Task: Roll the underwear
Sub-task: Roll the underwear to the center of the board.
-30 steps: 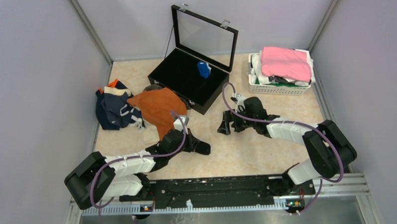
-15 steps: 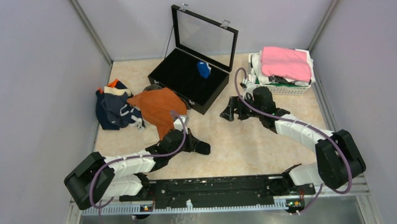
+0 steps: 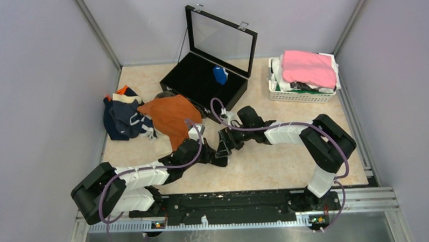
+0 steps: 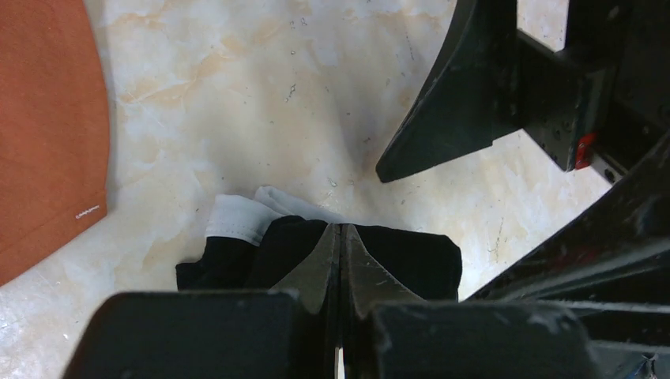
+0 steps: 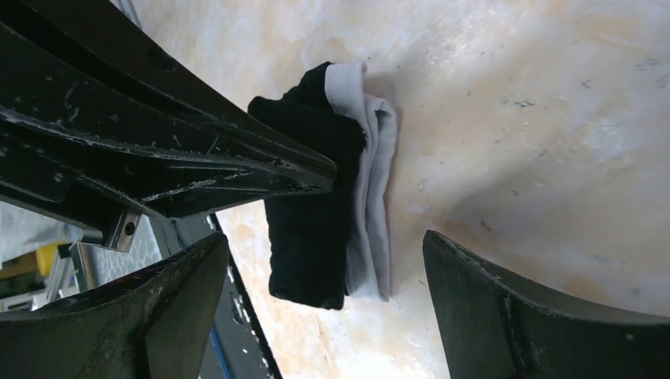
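The black underwear [image 5: 312,229] lies rolled on the marbled beige table [image 5: 537,103], its pale waistband [image 5: 371,197] along the roll's right side. The left gripper [image 5: 332,170] reaches in from the roll's left, fingers pressed together, tip touching its upper part. The right gripper [image 5: 322,241] is spread wide, one finger on either side of the roll, neither touching it.

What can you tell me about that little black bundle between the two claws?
The black underwear is soft fabric rolled into a compact bundle, its white waistband showing along one side. It lies on the marbled beige table. The shut left gripper touches it; the open right gripper straddles it, not touching.
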Tool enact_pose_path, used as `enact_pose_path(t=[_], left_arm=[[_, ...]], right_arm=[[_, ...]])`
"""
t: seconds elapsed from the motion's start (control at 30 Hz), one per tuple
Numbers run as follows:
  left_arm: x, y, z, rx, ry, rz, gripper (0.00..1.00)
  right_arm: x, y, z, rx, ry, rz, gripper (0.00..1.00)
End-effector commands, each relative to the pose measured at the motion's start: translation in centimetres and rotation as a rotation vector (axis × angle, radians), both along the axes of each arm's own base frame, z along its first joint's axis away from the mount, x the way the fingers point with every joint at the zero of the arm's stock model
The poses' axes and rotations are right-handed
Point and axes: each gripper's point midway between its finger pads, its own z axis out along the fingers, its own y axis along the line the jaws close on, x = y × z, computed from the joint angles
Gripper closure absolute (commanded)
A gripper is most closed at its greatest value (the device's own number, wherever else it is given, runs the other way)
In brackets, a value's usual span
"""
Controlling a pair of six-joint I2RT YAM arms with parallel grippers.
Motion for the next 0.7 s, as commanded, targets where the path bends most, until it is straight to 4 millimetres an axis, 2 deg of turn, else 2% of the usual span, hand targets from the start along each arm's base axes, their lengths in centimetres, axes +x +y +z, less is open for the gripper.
enact_pose_path(t=[0.0,0.2,0.43,0.67], left_arm=[[-1.6,2.6,-4.1,0.157,0.102,0.007,1.0],[-1.7,2.6,-4.2,0.156,0.103,0.008,1.0],[-1.6,2.6,-4.1,0.155,0.102,0.006,1.0],[-1.6,2.6,-4.1,0.155,0.102,0.005,1.0]], right_arm=[[-0.3,2.1,1.2,0.092,-0.049,0.1,0.1],[0.1,2.0,-0.9,0.057,-0.099,0.131,0.1],[0.7,1.4,-2.1,0.005,-0.184,0.178,0.11],[-1.3,1.0,-3.6,-0.017,-0.127,0.25,0.2]])
